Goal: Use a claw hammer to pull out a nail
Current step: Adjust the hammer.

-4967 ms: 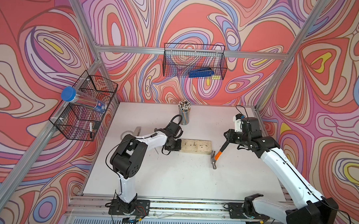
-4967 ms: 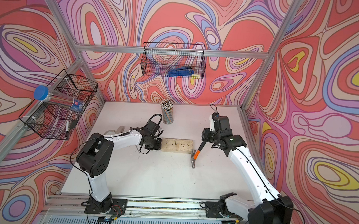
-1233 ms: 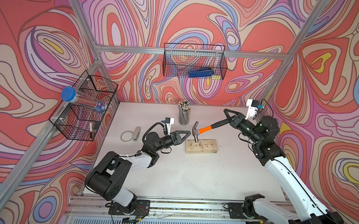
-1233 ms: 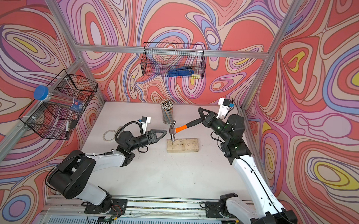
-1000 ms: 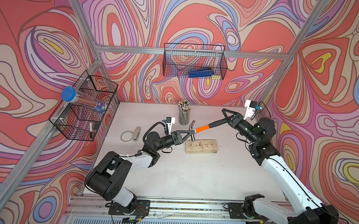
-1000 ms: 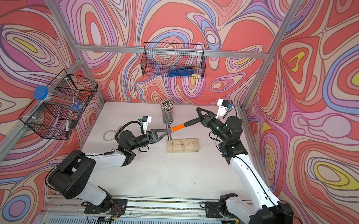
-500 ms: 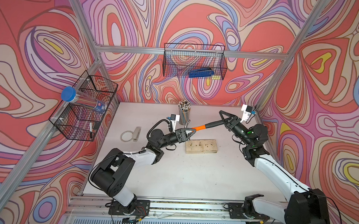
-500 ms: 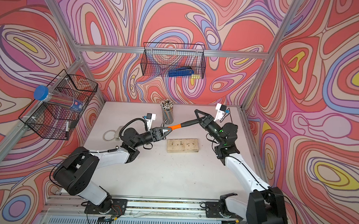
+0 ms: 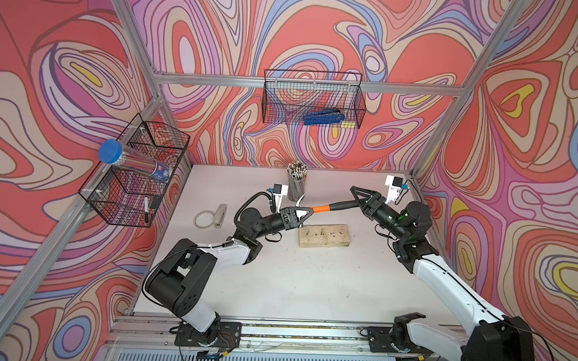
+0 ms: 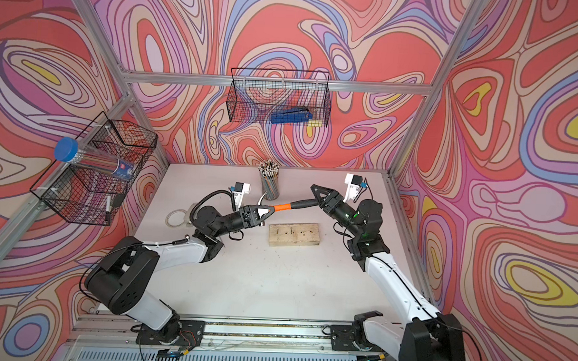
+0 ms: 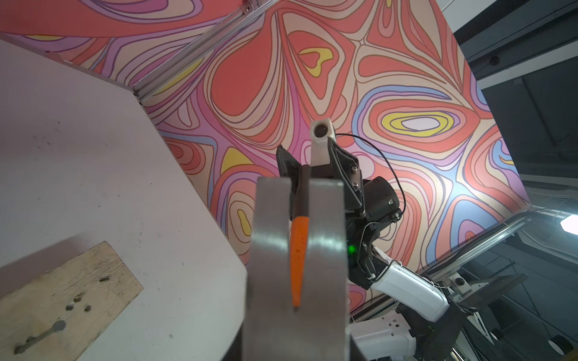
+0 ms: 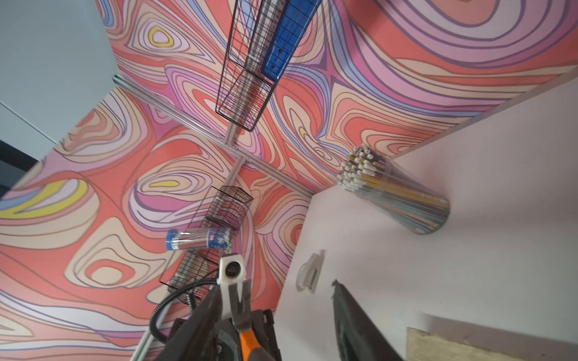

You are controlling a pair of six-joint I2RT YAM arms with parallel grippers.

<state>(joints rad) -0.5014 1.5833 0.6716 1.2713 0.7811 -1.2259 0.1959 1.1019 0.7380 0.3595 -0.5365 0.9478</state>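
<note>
Two robot arms meet above a white counter (image 9: 309, 289), and a claw hammer (image 9: 320, 209) bridges the air between them, level and clear of the surface.

My left hand (image 9: 300, 216) is closed narrowly on the hammer's steel head. The curved claw (image 9: 301, 200) rises just above its fingers. In the left wrist view the two claw prongs fill the middle, with the orange neck showing through the slot between them.

My right hand (image 9: 359, 199) stands wide open around the far end of the black handle. Its wrist view shows the two fingers (image 12: 200, 315) well apart, with the handle close beside one of them and not pinched. I judge that the left hand alone bears the tool.

A hold on the head gives no leverage for prying. So I read this as a change of grip in mid-air, not a working hold.

A wooden block (image 9: 323, 234) lies flat on the counter, below the hammer's neck and just past the left hand's fingertips. On its top face a nail (image 11: 40, 336) stands up beside several empty holes.

A cup of pencils (image 9: 296, 185) stands close behind the claw, where a swing of the head could knock it.
</note>
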